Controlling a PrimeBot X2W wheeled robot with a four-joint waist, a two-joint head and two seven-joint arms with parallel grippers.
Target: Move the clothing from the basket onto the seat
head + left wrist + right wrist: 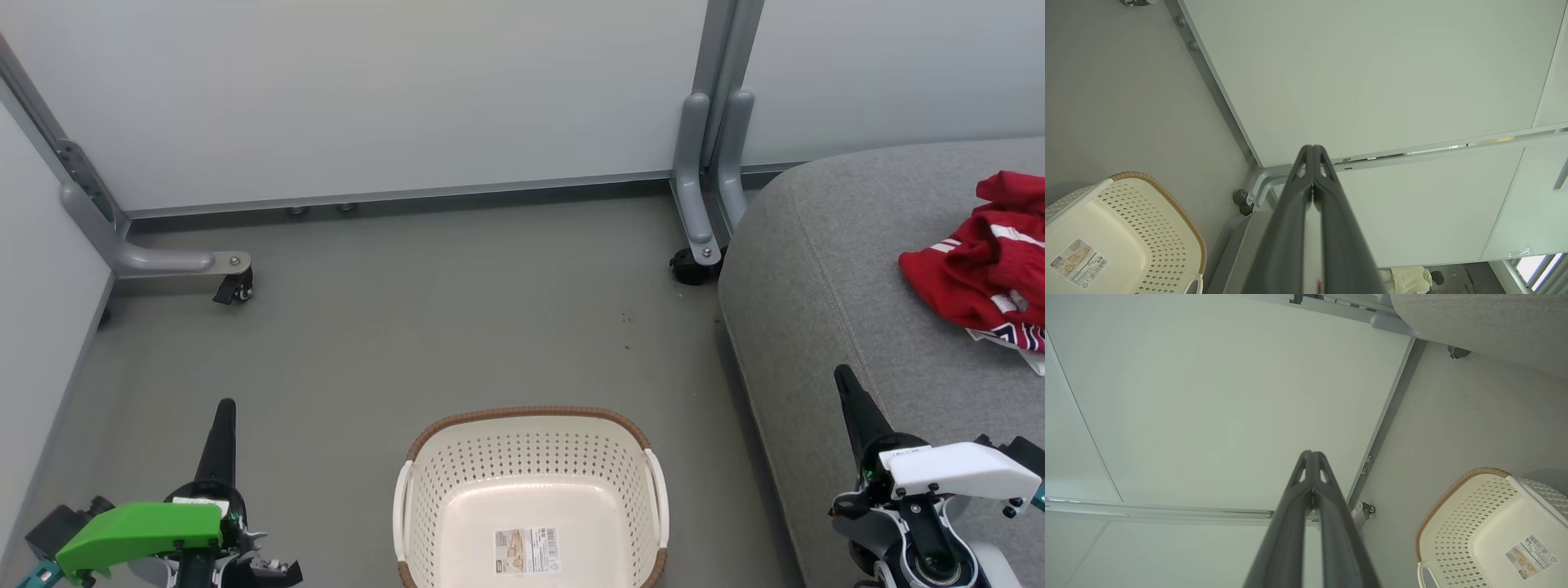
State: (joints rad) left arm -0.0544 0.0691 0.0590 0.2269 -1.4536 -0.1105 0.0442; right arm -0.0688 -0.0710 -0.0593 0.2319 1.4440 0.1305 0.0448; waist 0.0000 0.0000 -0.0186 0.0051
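The cream perforated basket (531, 457) with a brown rim stands on the floor at the bottom centre, holding nothing but its label (526, 550). Red clothing (984, 265) with white stripes lies bunched on the grey seat (824, 269) at the right. My left gripper (226, 406) is shut and held over the floor left of the basket. My right gripper (842, 373) is shut, above the seat's front edge. The left wrist view has the shut left gripper (1312, 148) and the basket (1147, 212); the right wrist view has the shut right gripper (1311, 453) and the basket (1470, 506).
Pale partition panels on grey metal legs with castors (235, 286) close off the back and left. Another castor (692, 265) sits by the seat's far corner. A person (1412, 279) shows beyond the panels in the left wrist view. Grey floor (457, 318) lies ahead of the basket.
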